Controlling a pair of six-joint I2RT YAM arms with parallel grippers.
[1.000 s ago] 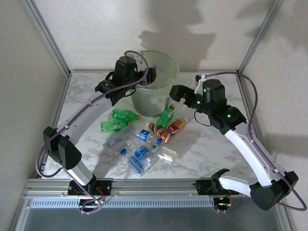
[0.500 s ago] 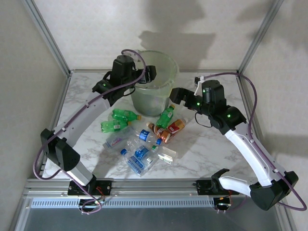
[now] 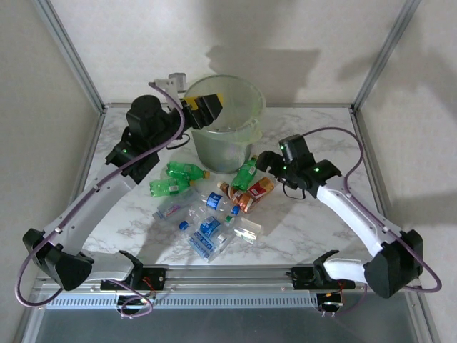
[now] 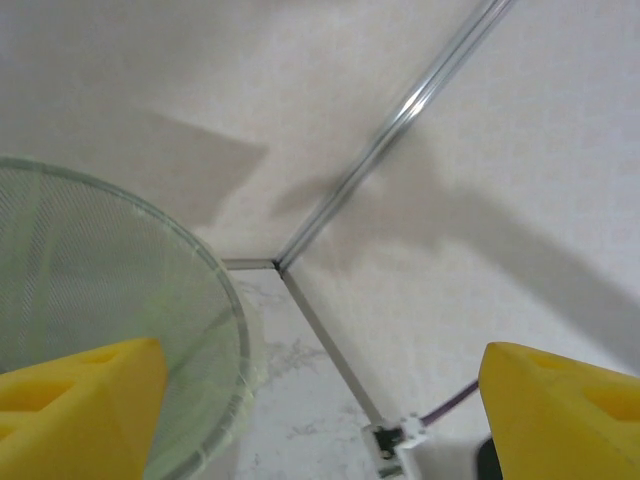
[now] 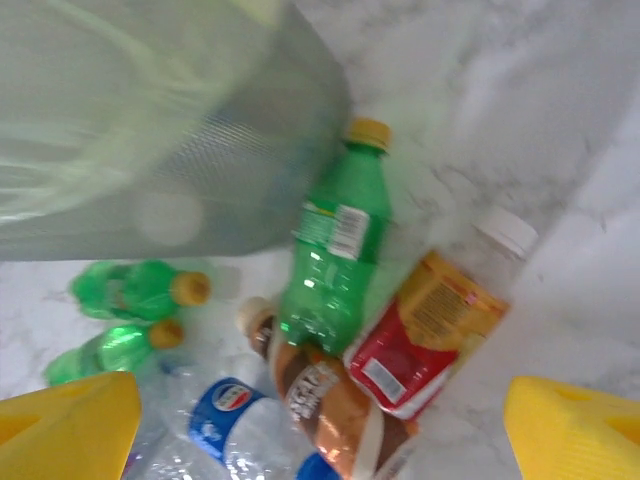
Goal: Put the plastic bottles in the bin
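One green bottle (image 5: 325, 290) wears a white label (image 5: 346, 230), lettering unreadably blurred.

A white marbled table (image 3: 294, 236) stands between pale walls (image 3: 128, 36), with aluminium posts (image 3: 69, 53) at the corners.
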